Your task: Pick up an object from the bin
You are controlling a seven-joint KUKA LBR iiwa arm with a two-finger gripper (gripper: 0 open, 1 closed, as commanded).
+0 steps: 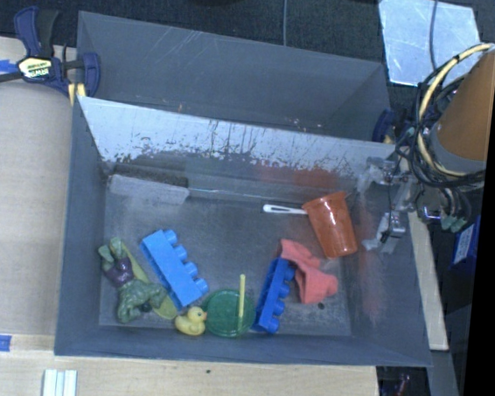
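From my end, the gripper sits low at the bin's right wall, near the back. Can't make out how wide the jaws stand from this angle, sorry. Closest thing is an orange cup, tipped over, just beside the gripper on its left; I can't tell if they touch. A white spoon lies left of the cup. A pink piece and a blue block sit nearer the front, well clear of the jaws.

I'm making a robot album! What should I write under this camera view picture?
The robot's gripper hangs beside an orange cup at the right of a grey bin of small toys.
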